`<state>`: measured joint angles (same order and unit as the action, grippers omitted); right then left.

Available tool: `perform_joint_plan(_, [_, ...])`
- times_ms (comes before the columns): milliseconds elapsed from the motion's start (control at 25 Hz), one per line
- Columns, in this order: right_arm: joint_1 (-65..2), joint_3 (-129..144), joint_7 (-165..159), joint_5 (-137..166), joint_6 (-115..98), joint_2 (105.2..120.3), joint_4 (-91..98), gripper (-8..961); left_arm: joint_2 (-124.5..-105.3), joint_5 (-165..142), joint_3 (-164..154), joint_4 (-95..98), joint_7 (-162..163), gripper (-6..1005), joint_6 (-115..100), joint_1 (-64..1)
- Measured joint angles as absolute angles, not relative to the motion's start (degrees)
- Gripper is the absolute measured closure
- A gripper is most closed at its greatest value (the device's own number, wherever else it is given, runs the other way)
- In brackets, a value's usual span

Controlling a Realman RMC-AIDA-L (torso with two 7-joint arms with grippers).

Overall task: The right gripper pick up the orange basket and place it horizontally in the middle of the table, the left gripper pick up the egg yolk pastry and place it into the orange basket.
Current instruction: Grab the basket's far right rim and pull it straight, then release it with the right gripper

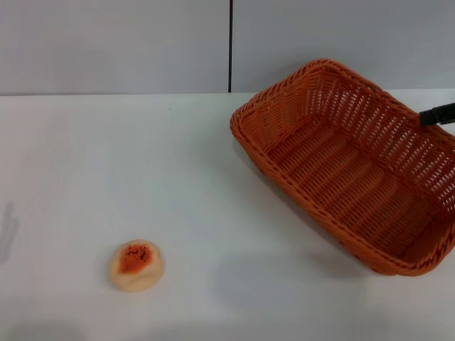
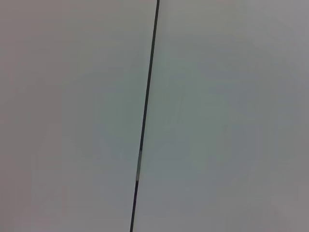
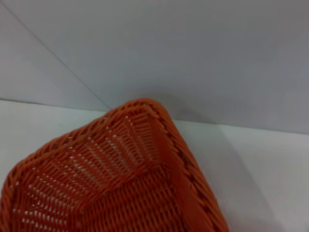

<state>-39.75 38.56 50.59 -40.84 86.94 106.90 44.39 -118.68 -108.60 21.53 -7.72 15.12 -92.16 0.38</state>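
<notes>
The orange basket (image 1: 355, 167) is at the right of the head view, angled diagonally, with its open side up. It looks raised off the white table (image 1: 106, 163), since its shadow falls apart from it to the left. One black finger of my right gripper (image 1: 436, 115) reaches in from the right edge and lies on the basket's far rim; the rest of the gripper is out of frame. The right wrist view looks down on a corner of the basket (image 3: 130, 179). The egg yolk pastry (image 1: 136, 265) lies alone on the table at front left. My left gripper is out of view.
A grey wall with a dark vertical seam (image 1: 230, 46) stands behind the table's far edge. The left wrist view shows only that wall and seam (image 2: 145, 116). A faint shadow marks the table's left edge (image 1: 7, 231).
</notes>
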Motion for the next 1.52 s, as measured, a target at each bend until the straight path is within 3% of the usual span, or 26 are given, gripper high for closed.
perform_joint_plan(400, [-39.34, 40.17, 52.5, -39.64, 80.45, 110.44, 42.16, 531, -118.45, -108.33, 21.87, -6.99, 15.03, 222, -93.53, 1.23])
perform_joint_plan(1040, [-39.28, 40.32, 54.79, -39.55, 78.95, 111.83, 42.43, 578, -118.48, -108.27, 21.54, -6.77, 15.03, 228, -93.69, 1.5])
perform_joint_plan(1240, [-39.37, 40.35, 55.99, -39.54, 79.14, 112.1, 42.54, 709, -118.48, -108.28, 21.53, -6.76, 15.03, 229, -93.7, 1.64])
perform_joint_plan(1400, [-39.57, 40.38, 59.55, -40.01, 81.79, 112.35, 44.82, 737, -118.47, -108.28, 21.69, -6.73, 15.03, 231, -93.7, 1.86])
perform_joint_plan(1520, [-39.68, 40.35, 63.63, -40.56, 83.95, 113.37, 49.49, 756, -118.46, -108.28, 21.84, -6.64, 15.03, 232, -93.93, 2.17])
